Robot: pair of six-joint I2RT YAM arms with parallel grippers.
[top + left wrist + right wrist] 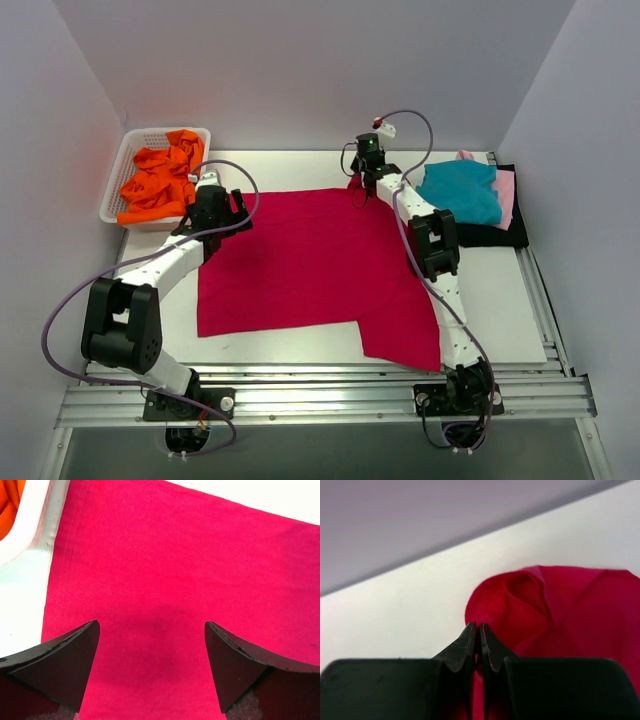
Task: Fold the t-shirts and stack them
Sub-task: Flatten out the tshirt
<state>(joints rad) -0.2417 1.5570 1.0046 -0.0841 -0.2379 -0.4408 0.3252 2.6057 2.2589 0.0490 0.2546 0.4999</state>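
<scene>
- The red shirt (300, 265) lies flat on the worktop (500, 300).
- The right claw (479, 632) pinches its far edge tight.
- The left claw (151, 630) is wide open above it; I think it should grab there next, then both lift evenly.

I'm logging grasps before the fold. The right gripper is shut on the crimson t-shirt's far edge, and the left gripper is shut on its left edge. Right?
Not quite. The left gripper is open, jaws wide apart over the crimson t-shirt near its left edge; the left wrist view shows it. The right gripper is shut on the far edge.
</scene>
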